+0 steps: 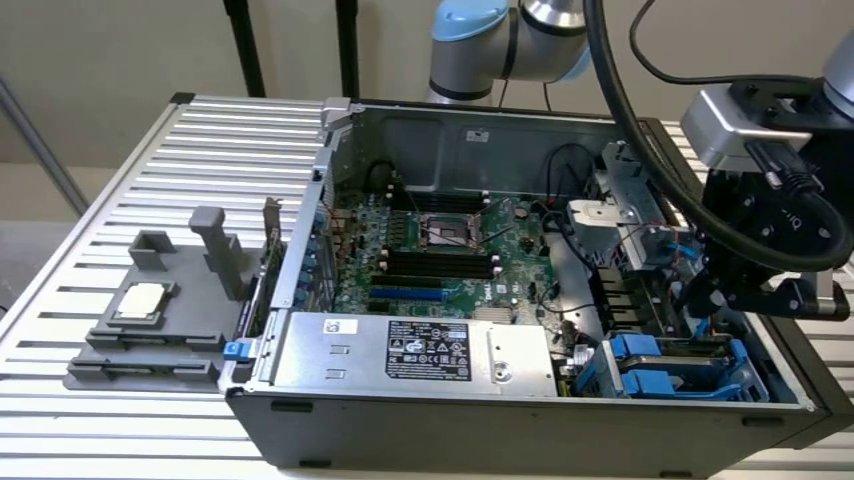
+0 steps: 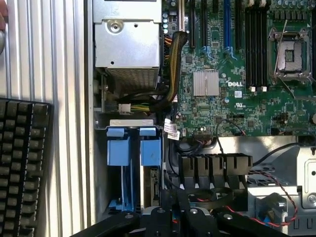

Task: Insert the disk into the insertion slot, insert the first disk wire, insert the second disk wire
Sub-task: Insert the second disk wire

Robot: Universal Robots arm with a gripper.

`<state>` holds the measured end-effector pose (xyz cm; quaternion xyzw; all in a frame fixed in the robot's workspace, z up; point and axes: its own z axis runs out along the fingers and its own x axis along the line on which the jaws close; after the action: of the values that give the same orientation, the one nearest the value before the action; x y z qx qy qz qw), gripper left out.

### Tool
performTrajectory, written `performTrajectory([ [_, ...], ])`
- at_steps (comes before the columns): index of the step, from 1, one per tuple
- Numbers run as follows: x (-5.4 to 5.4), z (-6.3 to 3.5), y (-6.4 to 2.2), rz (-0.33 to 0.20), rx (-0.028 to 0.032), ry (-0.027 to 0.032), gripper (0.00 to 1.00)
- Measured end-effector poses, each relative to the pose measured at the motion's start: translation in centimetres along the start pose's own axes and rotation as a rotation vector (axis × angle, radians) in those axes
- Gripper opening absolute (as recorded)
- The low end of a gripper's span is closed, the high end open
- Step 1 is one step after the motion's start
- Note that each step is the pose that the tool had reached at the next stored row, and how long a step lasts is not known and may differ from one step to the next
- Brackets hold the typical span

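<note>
We see an open computer case (image 1: 534, 300) holding a motherboard (image 1: 441, 250), power supply (image 1: 414, 350) and the blue-clipped insertion slot (image 1: 681, 365), our closed gripper (image 1: 747, 295) above it.

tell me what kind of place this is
Probably a robotics lab bench set up for computer assembly: an open computer case lies on a slatted metal table, with a robot arm over it and a keyboard beside it.

Ribbed aluminium tabletop (image 1: 120, 180) under even indoor light, plain beige wall (image 1: 107, 50) behind, two black vertical poles (image 1: 247, 45) at the back, black keyboard (image 2: 22, 168) lying on the table.
</note>
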<state>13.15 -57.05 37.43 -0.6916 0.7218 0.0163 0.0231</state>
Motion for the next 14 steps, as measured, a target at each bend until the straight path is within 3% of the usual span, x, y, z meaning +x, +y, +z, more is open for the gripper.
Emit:
performTrajectory([
  [4,0.7,0.63,0.25,0.0,0.0002,-0.0003,0.16],
  [7,1.4,0.97,0.54,0.0,0.0036,-0.004,0.16],
  [9,1.6,1.09,0.76,-0.001,0.0127,-0.0092,0.16],
  [14,1.9,1.34,1.27,-0.002,0.0417,-0.032,0.16],
])
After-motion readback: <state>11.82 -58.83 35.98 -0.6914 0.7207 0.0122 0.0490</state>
